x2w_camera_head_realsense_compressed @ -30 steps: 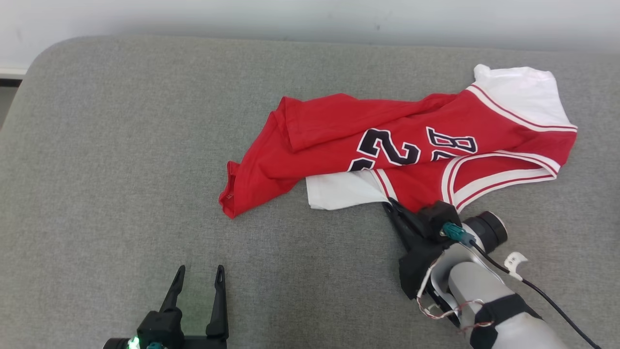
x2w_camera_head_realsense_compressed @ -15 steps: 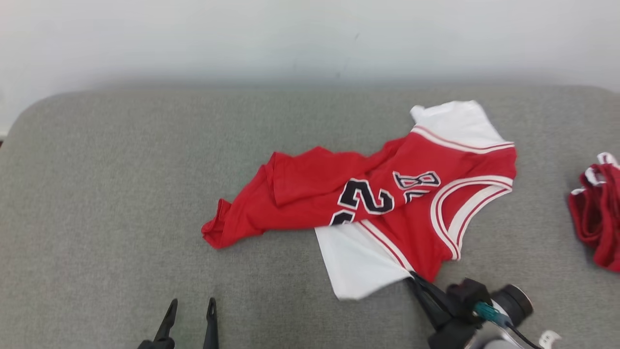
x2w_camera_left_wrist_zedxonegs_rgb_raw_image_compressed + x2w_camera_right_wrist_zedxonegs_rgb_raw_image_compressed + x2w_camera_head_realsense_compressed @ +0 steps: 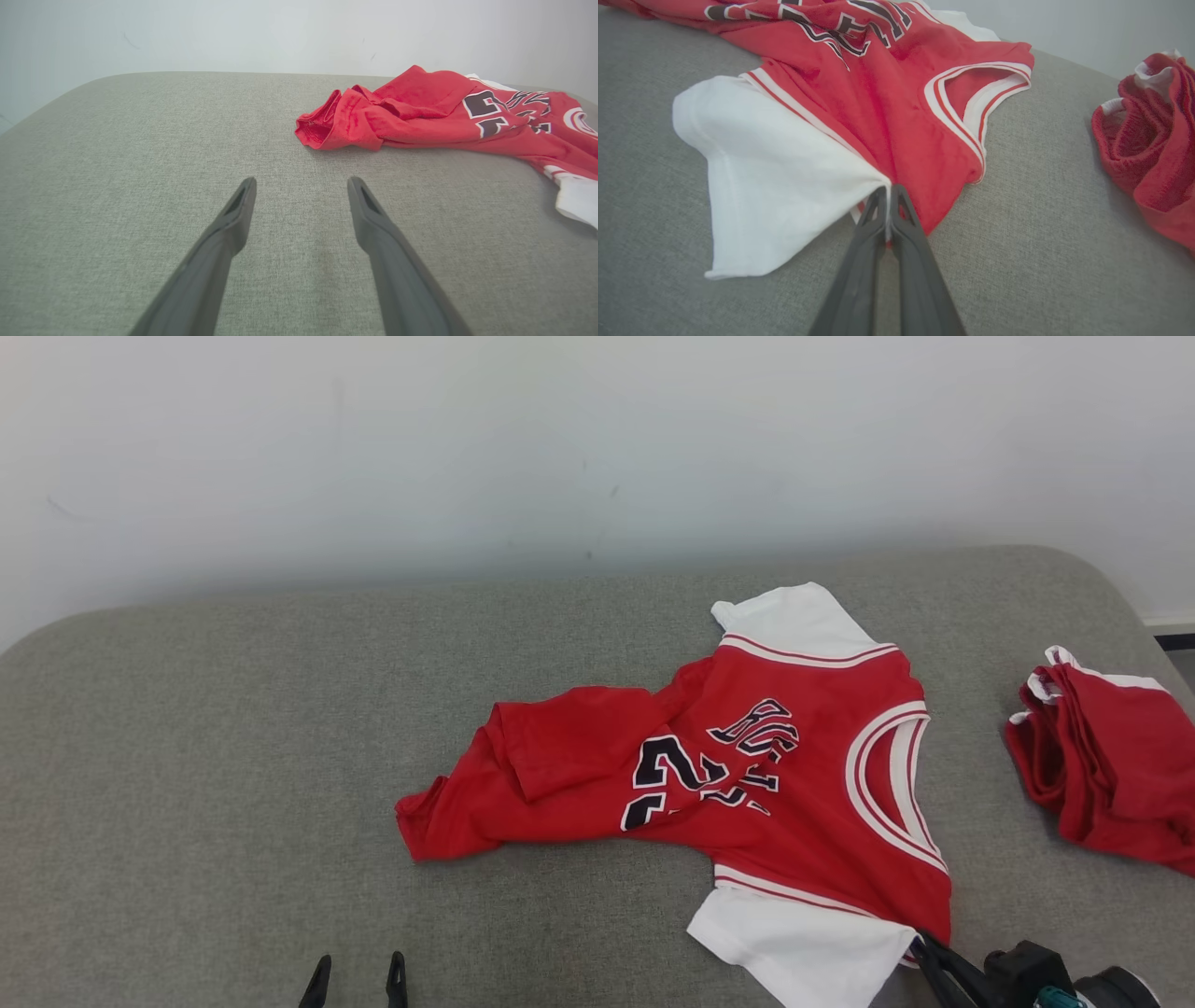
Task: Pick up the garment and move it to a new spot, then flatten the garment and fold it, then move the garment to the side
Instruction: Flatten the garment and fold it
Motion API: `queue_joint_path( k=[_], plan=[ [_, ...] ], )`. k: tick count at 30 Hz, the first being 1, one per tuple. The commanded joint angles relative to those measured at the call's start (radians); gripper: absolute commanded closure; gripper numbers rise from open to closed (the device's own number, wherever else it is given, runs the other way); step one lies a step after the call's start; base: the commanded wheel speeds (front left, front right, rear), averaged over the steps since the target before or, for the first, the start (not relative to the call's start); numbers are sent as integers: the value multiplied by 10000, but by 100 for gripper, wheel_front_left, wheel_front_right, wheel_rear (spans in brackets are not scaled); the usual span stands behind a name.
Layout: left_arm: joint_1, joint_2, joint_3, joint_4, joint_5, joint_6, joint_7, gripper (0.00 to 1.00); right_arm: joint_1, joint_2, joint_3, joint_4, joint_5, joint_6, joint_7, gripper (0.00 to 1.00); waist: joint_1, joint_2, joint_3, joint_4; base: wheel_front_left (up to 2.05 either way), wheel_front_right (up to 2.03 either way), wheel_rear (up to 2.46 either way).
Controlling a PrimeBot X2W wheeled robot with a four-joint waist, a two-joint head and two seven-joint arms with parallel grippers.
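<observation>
A red jersey [image 3: 747, 775] with white sleeves and black numbers lies crumpled on the grey cushion [image 3: 233, 756]. My right gripper [image 3: 920, 947] at the bottom right of the head view is shut on the jersey [image 3: 878, 93] where the near white sleeve [image 3: 761, 172] meets the red shoulder; the right wrist view shows its gripper [image 3: 888, 190] with cloth pinched between the tips. My left gripper [image 3: 357, 971] is open at the bottom left, over bare cushion. In the left wrist view the gripper [image 3: 301, 184] stands short of the jersey's crumpled hem [image 3: 336, 121].
A second red and white garment [image 3: 1102, 756] lies bunched near the cushion's right edge, also visible as a red heap [image 3: 1153, 140] in the right wrist view. A pale wall [image 3: 560, 448] stands behind the cushion. The cushion's left third is bare.
The head camera has tilted up and turned right. My right gripper has dragged the jersey's shoulder toward the near edge, turning the jersey and spreading the white sleeve. The left gripper stays open.
</observation>
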Motion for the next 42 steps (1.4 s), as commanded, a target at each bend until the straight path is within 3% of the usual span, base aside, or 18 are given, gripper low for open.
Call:
queue_joint_path(
  k=[1, 2, 3, 4, 11, 18, 23, 29, 36, 42],
  plan=[
    [33, -5, 2, -39, 37, 25, -31, 0, 200, -49, -131, -16, 134, -27, 6, 100, 1, 1, 9, -53, 0, 0, 0],
    [37, -3, 0, -39, 28, 28, -31, 0, 295, -96, -291, 4, 172, -27, 6, 64, 1, 1, 21, -72, 0, 0, 0],
    [35, -7, -3, -52, 19, 35, -31, 0, 357, -108, -495, -42, 267, -27, 6, 13, 1, 1, 43, -96, 0, 0, 0],
    [23, -5, -2, -69, 22, 47, -31, 0, 406, -106, -759, -142, 314, -27, 4, 0, 1, 1, 71, -121, 0, 0, 0],
    [-191, -5, -14, -146, 44, 87, -31, 0, 656, 111, -2501, -1019, -105, -27, 6, 0, 1, 1, 311, -268, 0, 0, 0],
    [-974, -5, -179, -399, 212, -73, -31, 0, 400, 1313, -4331, -2459, -1317, -27, 6, 0, 1, 1, 777, -275, 0, 0, 0],
    [-2079, -4, -529, -215, 445, -336, -31, 0, -4, 2151, -4107, -2848, -1687, -27, 5, 0, 1, 1, 1334, -254, 0, 0, 0],
    [-3849, 0, -1350, 1024, 629, -714, -31, 0, -596, 2653, -3524, -2741, -1744, -27, 5, 0, 1, 1, 2037, -293, 0, 0, 0],
    [-5355, 4, -2411, 3300, -197, -895, -31, 0, -966, 2812, -3393, -2467, -1661, -27, 5, 0, 1, 1, 2523, -540, 0, 0, 0],
    [-5952, 4, -2851, 3963, -824, -713, -31, 0, -1067, 2834, -3448, -2330, -1626, -27, 5, 0, 1, 1, 2697, -733, 0, 0, 0]
  ],
)
